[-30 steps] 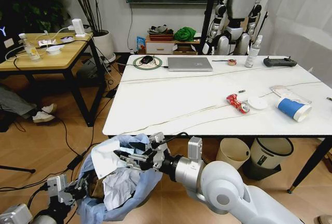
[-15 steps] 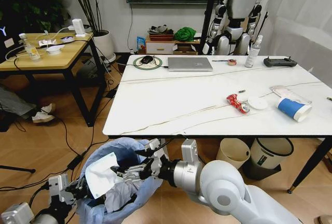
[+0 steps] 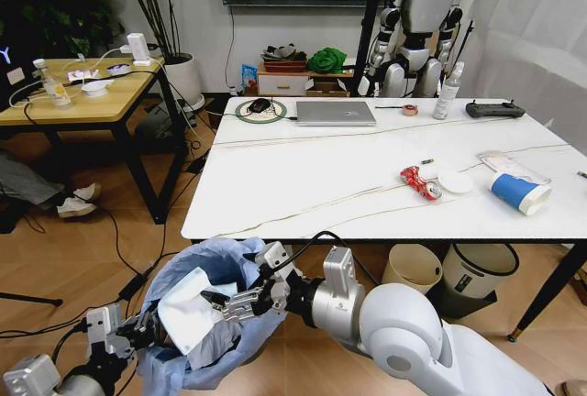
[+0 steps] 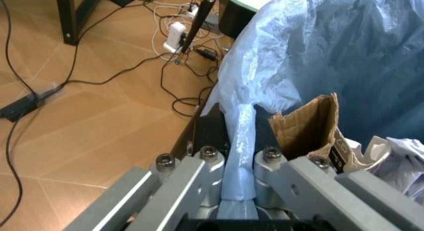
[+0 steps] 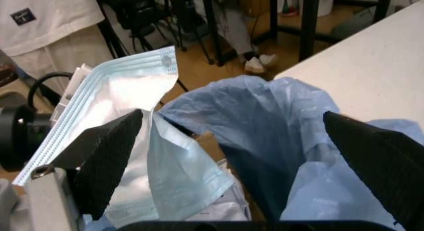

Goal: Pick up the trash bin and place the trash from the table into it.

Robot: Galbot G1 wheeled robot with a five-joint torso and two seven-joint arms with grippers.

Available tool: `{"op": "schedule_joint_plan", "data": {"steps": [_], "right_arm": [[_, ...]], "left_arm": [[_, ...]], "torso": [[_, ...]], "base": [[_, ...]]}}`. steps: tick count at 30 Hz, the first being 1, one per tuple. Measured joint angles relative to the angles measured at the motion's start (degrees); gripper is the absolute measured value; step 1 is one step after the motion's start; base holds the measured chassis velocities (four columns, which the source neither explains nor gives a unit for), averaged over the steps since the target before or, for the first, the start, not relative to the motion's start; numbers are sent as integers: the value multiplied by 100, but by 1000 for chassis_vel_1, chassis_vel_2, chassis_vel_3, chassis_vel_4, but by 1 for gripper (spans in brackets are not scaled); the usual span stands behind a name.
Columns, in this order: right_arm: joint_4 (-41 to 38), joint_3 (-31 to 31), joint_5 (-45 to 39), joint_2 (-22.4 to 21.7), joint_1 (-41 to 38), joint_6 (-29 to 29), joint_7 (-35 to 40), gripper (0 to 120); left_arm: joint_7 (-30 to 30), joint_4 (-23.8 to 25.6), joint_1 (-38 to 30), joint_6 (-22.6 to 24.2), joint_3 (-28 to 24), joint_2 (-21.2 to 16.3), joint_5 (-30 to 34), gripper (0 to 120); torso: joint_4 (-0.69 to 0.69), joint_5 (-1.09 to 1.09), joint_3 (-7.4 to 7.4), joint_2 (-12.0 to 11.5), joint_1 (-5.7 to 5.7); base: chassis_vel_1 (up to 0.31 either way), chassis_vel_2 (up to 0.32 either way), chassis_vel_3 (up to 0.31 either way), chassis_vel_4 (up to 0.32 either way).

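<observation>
The trash bin, lined with a crinkly blue bag, hangs low in front of the table. My left gripper is shut on the bin's rim, the bag fold pinched between its fingers. My right gripper hovers over the bin mouth, open, jaws wide apart. A pale blue face mask leans against one finger, partly inside the bag. Cardboard and white tissue lie in the bin. On the table's right end rest a crushed red can, a blue-white cup and a flat packet.
A silver laptop, spray bottle and black controller stand along the table's far edge. Under the table are a cream bin and a white bin. A wooden-topped table stands at left, with cables on the floor.
My right gripper has opened wider at about the same height over the bag's mouth, and the bin has stayed in place. The left gripper keeps its hold on the rim.
</observation>
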State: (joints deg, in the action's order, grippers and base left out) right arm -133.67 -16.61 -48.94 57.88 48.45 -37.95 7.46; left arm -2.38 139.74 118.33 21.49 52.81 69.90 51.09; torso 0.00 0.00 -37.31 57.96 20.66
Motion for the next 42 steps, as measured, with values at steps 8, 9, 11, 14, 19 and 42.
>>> {"op": "schedule_joint_plan", "data": {"steps": [8, 9, 11, 14, 19, 42], "right_arm": [[60, 57, 456, -51, -175, -403, 271, 100], [71, 65, 484, -84, -190, -413, 302, 100], [97, 88, 531, -197, -188, -415, 349, 100], [99, 132, 530, -307, -126, -415, 344, 100], [8, 310, 283, -521, 100, -428, 266, 100], [296, 3292, 313, -432, 1228, 964, 1098, 100]], "left_arm": [[0, 1, 1, 0, -2, 22, -8, 0], [0, 1, 1, 1, -2, 30, -9, 0], [0, 1, 1, 1, -1, 39, -7, 0], [0, 3, -14, 3, 6, 40, 17, 0], [-16, 13, -43, 13, 35, 35, 79, 0], [205, -158, -202, -94, -179, 98, -386, 0]], "torso": [[0, 0, 0, 0, 0], [0, 0, 0, 0, 0], [1, 1, 0, 0, 0], [0, 0, 0, 0, 0], [-1, 1, 0, 0, 0], [0, 1, 0, 0, 0]], "base": [[0, 0, 0, 0], [0, 0, 0, 0], [0, 0, 0, 0], [0, 0, 0, 0], [0, 0, 0, 0], [0, 0, 0, 0]]}}
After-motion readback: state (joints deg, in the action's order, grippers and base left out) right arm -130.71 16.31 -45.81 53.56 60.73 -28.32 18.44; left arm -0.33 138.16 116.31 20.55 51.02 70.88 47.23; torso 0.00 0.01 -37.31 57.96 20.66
